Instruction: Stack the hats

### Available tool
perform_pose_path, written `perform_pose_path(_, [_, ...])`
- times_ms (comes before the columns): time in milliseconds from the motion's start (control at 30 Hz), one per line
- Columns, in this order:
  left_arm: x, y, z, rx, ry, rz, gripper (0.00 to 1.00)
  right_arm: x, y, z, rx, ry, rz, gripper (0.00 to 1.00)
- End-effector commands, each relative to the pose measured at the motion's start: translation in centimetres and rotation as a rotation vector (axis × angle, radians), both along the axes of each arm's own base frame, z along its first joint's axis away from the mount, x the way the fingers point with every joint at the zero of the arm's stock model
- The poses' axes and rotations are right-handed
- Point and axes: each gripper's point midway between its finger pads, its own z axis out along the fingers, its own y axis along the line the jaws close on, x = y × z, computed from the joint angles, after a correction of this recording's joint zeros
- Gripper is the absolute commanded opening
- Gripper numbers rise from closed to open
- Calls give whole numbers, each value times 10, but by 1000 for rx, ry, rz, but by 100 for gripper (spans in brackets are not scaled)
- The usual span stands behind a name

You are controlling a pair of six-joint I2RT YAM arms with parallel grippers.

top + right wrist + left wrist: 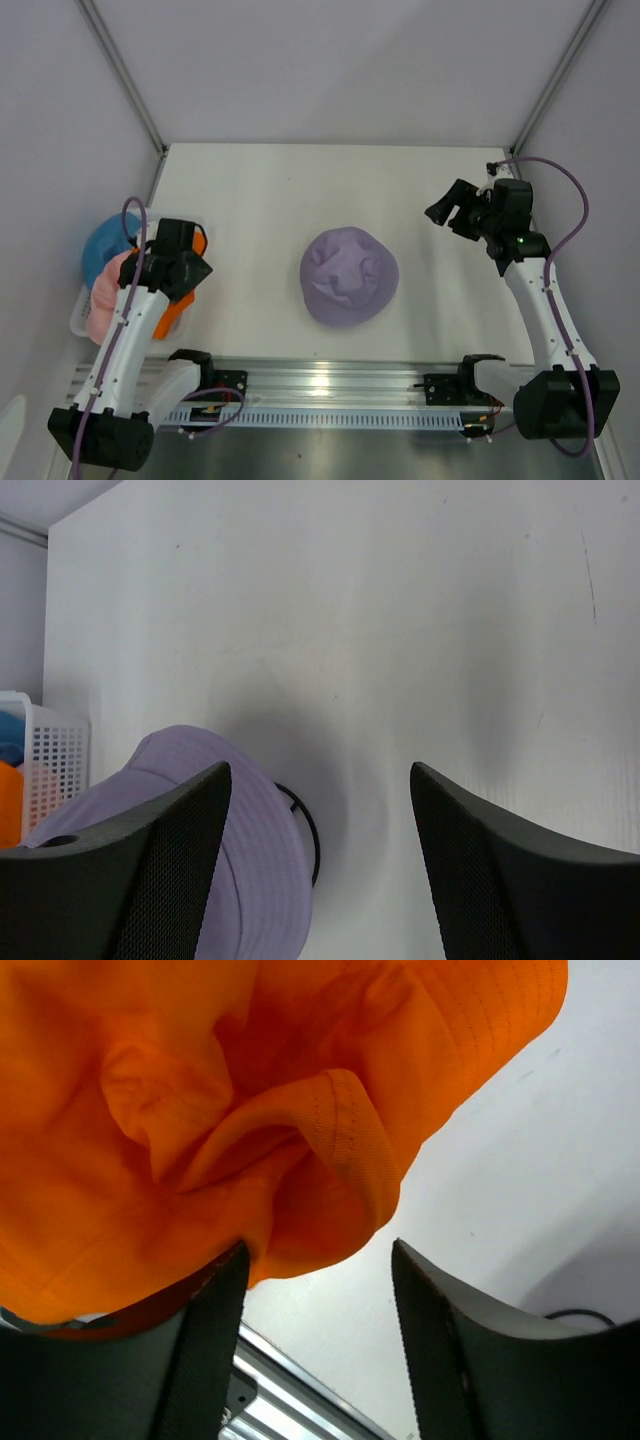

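Observation:
The lavender hat (349, 276) lies crown up in the middle of the table. The right wrist view shows its brim (250, 850) behind the left finger. The orange hat (172, 312) hangs over the basket's right side, with the pink hat (104, 298) and blue hat (103, 246) beside it. My left gripper (188, 268) is right over the orange hat; its jaws stand open (318, 1290), with orange fabric (200, 1110) bunched above them and touching the left finger (205, 1350). My right gripper (452, 212) is open and empty (320, 810), raised at the table's right, apart from the lavender hat.
The white mesh basket (78, 318) stands at the left table edge and also shows in the right wrist view (55, 750). An aluminium rail (320, 385) runs along the near edge. A thin black cord loop (310, 830) lies beside the lavender brim. Walls close in both sides.

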Motion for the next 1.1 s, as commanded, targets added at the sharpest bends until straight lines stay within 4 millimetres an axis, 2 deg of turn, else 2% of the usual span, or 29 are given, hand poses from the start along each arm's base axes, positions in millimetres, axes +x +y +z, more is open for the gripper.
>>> perform_pose_path(0, [28,12,18,68,-78,13,61,-2,6,4,23,-12,32,76])
perform_pose_path(67, [29,21,18,120,-65,24,55,-3,5,2,20,-4,26,75])
perform_pose_path(200, [30,32,17,189,-39,20,27,-4,5,0,24,3,24,74])
perform_pose_path(267, [34,37,24,223,-55,18,2,-3,7,1,34,0,27,73])
perform_pose_path(400, [39,45,49,292,-101,-28,1,-1,8,6,46,-10,29,73])
perform_pose_path(433, [44,43,71,293,-156,-45,1,-1,9,9,50,-16,32,73])
perform_pose_path(467, [48,40,82,291,-183,-80,1,-1,10,11,52,-20,36,73])
perform_pose_path(500, [56,27,121,260,-281,-167,1,0,11,16,57,-31,46,73])
perform_pose_path(567, [57,11,143,222,-318,-270,1,0,18,28,71,-60,86,74])
perform_pose_path(600, [62,-1,167,219,-366,-340,1,0,20,34,76,-79,100,75])
perform_pose_path(633, [63,-14,175,196,-375,-407,1,1,21,44,82,-105,108,76])
perform_pose_path(700, [57,-38,209,183,-410,-544,1,3,24,55,95,-136,119,77])
perform_pose_path(733, [57,-55,195,135,-320,-628,1,4,26,65,105,-158,135,79])
perform_pose_path(767, [55,-64,223,124,-379,-674,1,4,29,72,115,-178,154,80])
perform_pose_path(800, [52,-80,224,113,-364,-753,1,4,32,77,130,-190,178,80])
perform_pose_path(833, [49,-97,236,106,-372,-841,1,1,40,93,160,-224,228,82])
perform_pose_path(867, [50,-100,238,104,-366,-854,1,-1,43,101,165,-251,250,84])
perform_pose_path(967, [44,-140,251,37,-414,-1014,1,-10,53,136,212,-353,316,89])
perform_pose_path(1067, [37,-174,256,-23,-437,-1149,1,-18,56,159,230,-413,335,94])
